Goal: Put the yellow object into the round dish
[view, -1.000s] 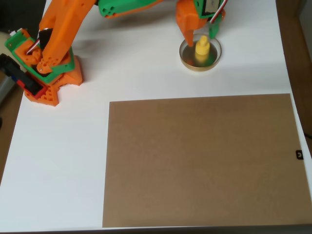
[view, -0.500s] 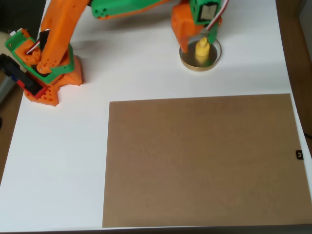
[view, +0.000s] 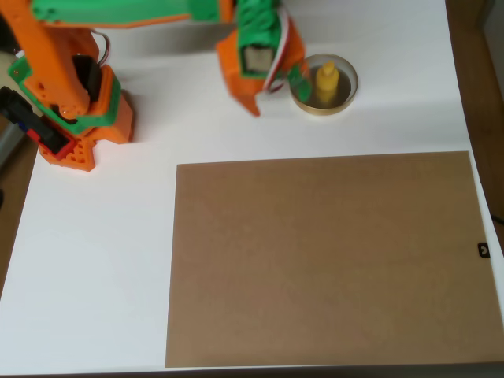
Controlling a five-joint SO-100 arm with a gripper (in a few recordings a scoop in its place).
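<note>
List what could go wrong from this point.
1. The gripper hangs just left of the round dish, a green fingertip at its rim; a careless swing might nudge the dish.
2. The yellow object stands upright on its base inside the dish, so a bump may topple it or roll it out.

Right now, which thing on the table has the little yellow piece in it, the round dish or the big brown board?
The round dish. The yellow piece stands upright inside its rim, near the top of the overhead view. The flat brown board below it has nothing on it.
</note>
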